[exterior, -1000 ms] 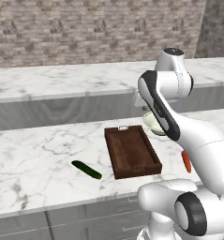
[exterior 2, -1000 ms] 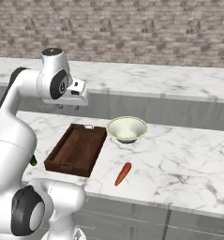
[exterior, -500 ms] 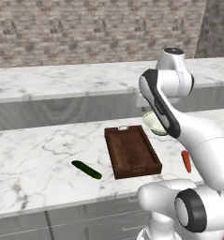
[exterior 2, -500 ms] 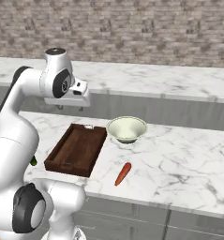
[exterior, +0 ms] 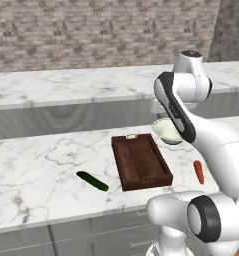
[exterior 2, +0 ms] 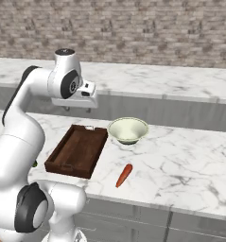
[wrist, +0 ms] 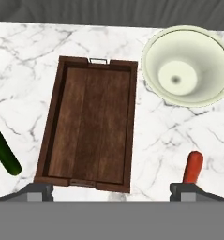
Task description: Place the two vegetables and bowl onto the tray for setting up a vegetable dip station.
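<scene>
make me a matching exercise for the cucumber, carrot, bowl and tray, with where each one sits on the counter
Things:
1. cucumber
2. carrot
3. bowl
4. tray

Places, as seen in the right base view:
A. on the counter beyond the tray's far right corner
B. between the two vegetables, nothing in it
C. near the counter's front edge, right of the tray
D. left of the tray, on bare marble

Pairs: 1-D, 2-C, 3-A, 4-B
</scene>
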Robot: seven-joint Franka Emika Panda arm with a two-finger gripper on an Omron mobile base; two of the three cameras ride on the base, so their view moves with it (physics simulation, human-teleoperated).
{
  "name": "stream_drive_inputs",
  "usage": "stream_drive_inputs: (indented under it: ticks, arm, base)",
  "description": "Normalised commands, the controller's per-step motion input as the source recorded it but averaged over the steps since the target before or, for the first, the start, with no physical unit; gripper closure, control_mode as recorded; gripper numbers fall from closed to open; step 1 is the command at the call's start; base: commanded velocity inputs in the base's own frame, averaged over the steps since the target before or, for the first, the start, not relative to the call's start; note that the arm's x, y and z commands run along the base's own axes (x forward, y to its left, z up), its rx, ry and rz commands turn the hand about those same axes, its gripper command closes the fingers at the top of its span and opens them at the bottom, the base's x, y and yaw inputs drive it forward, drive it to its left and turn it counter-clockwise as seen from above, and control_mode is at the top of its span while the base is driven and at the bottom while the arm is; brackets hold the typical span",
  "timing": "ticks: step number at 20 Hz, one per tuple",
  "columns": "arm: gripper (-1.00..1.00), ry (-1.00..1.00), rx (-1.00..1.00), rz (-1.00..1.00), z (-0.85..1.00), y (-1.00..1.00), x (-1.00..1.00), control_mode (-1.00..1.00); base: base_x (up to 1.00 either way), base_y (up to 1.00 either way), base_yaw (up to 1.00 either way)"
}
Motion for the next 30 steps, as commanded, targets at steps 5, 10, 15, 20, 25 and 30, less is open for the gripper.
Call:
stream_drive_inputs:
  ticks: [5, 10, 15, 20, 25, 30]
  arm:
    - [-1.00, 0.00, 0.00, 0.01, -0.07, -0.16, 0.00, -1.00]
    - [-1.00, 0.00, 0.00, 0.02, -0.07, -0.15, 0.03, -1.00]
    - [-1.00, 0.00, 0.06, 0.06, -0.06, -0.23, 0.00, -1.00]
    - [-1.00, 0.00, 0.07, 0.05, -0.07, -0.25, 0.00, -1.00]
    - [-1.00, 0.00, 0.01, 0.03, -0.10, -0.16, 0.09, -1.00]
    - [-1.00, -0.01, 0.00, 0.06, -0.10, -0.12, 0.11, -1.00]
  base:
    - [0.00, 0.00, 0.00]
    - [0.00, 0.00, 0.00]
    - [0.00, 0.00, 0.00]
    - [0.00, 0.00, 0.00]
    - [0.00, 0.00, 0.00]
    - [0.00, 0.00, 0.00]
